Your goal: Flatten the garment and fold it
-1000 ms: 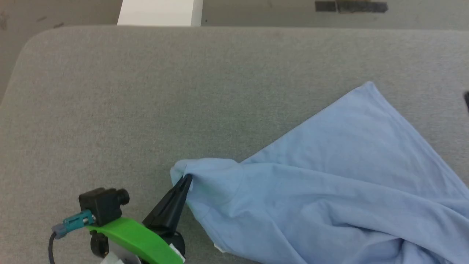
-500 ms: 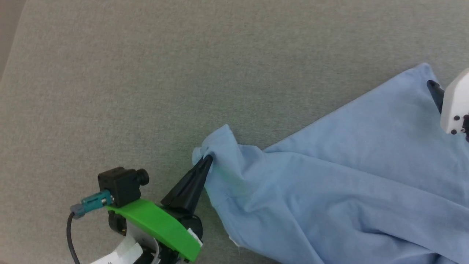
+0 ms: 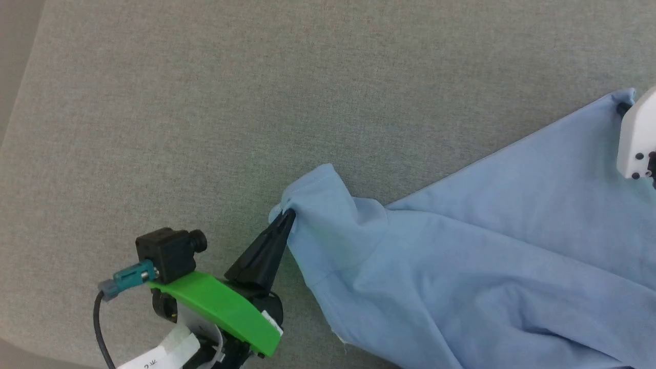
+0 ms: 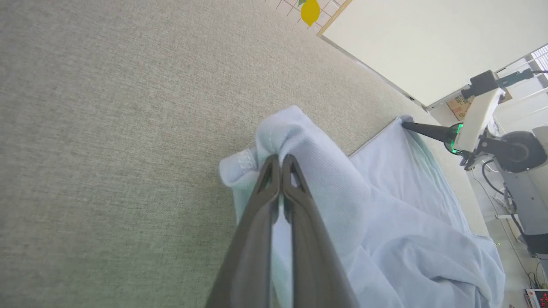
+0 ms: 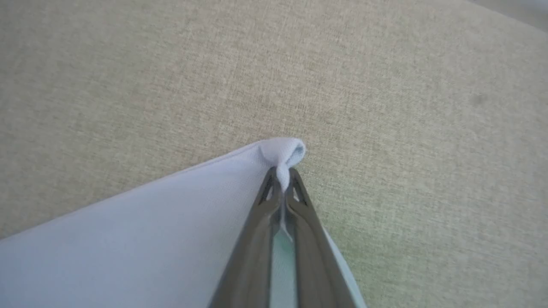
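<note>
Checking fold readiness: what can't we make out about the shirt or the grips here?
- Shirt: head view, right and bottom edges cut it off; overall shape unclear.
- Right gripper: head view, its white casing and the frame edge hide most of it.
- Left gripper: left wrist view, bunched cloth hides how deep the pinch goes.
- Right wrist view: bottom and left edges cut off the shirt beyond its pinched corner.

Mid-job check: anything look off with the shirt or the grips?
Nothing damaged. The garment lies rumpled, with deep folds toward the near right. The left gripper is shut on a bunched, rolled-over corner. The right gripper is shut on the far corner, pinched cleanly.
</note>
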Available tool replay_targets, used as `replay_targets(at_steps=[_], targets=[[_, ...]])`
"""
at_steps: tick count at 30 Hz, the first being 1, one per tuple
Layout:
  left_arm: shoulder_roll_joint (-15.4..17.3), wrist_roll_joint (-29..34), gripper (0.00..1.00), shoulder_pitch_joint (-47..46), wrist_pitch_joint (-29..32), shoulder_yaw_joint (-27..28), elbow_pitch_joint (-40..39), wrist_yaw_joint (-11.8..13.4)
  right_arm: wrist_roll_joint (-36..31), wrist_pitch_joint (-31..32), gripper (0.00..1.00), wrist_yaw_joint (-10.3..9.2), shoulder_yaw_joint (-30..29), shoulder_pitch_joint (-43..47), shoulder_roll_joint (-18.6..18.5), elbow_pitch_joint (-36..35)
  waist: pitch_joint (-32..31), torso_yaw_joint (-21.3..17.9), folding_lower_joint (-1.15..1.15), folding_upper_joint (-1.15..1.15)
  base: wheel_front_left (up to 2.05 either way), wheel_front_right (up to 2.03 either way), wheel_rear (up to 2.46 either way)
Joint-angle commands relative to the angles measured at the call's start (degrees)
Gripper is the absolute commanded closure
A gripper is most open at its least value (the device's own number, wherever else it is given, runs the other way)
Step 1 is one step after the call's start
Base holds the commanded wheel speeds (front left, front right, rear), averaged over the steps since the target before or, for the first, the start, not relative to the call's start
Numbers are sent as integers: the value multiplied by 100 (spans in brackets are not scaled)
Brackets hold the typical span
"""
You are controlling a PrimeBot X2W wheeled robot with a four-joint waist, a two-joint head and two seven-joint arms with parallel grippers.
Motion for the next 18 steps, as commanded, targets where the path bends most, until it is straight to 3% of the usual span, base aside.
replay_targets(at_steps=[1,11,18], targets=[[-18,-8,100,-98,-62,31,21,-35,20,-134,100,-10,-27,37,7,42,-148,-74,0,0,0,0,0],[53,179,100,-399,-450,376,231,5,83,-1342,100,-10,-693,148,607,-145,-1128,-456,0,0,0,0,0],[233,524,100,-1382,-307,520,405,142,123,-1888,100,-10,-796,96,869,-399,-1818,-786,0,0,0,0,0]])
